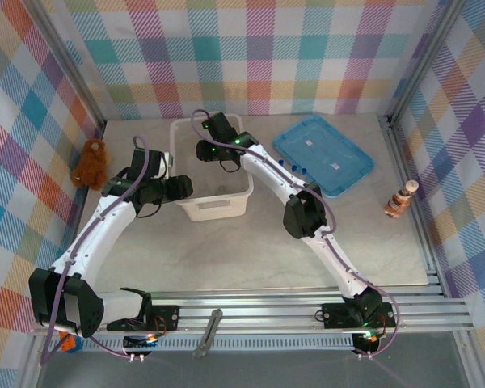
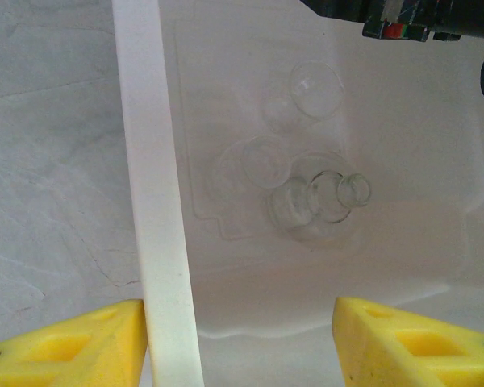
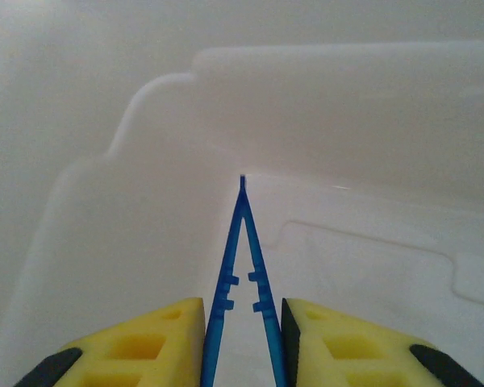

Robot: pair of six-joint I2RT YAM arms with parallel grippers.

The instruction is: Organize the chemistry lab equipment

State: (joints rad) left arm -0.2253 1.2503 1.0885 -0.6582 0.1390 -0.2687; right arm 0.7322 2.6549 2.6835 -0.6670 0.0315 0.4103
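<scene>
Slim blue tweezers (image 3: 244,266) are pinched between the yellow fingers of my right gripper (image 3: 242,310), their closed tip pointing down at the floor of the white bin (image 3: 145,226). In the top view the right gripper (image 1: 212,153) hangs inside the bin (image 1: 218,212). My left gripper (image 2: 238,322) stands open astride the bin's left wall (image 2: 153,201), one finger (image 2: 73,343) outside and the other inside. A clear round flask (image 2: 331,197) and small clear beakers (image 2: 315,89) lie on the bin floor. Thin tubes with blue caps (image 1: 293,166) lie beside the right arm.
A blue tray (image 1: 331,158) lies flat at the back right. A brown teddy bear (image 1: 90,162) sits at the far left by the wall. A brown-and-white bottle figure (image 1: 400,198) stands at the right edge. Checked walls enclose the table.
</scene>
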